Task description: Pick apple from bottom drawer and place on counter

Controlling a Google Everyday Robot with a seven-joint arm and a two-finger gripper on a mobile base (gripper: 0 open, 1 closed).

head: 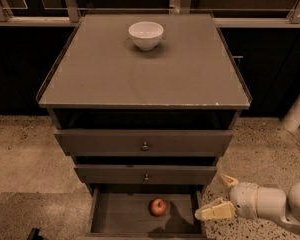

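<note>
The small red apple (158,206) lies on the plank floor of the pulled-out bottom drawer (120,216), right of its middle. My gripper (221,196) is at the lower right, just outside the drawer's right side and level with its rim, to the right of the apple. Its two pale fingers (214,211) are spread apart and hold nothing. The grey-brown counter (140,79) is the cabinet top above, with a pale chipped front edge.
A white bowl (146,34) stands at the back middle of the counter. Two wider drawers with brass knobs (145,146) sit partly open above the bottom drawer. Speckled floor surrounds the cabinet. A pale post (298,109) leans at the right.
</note>
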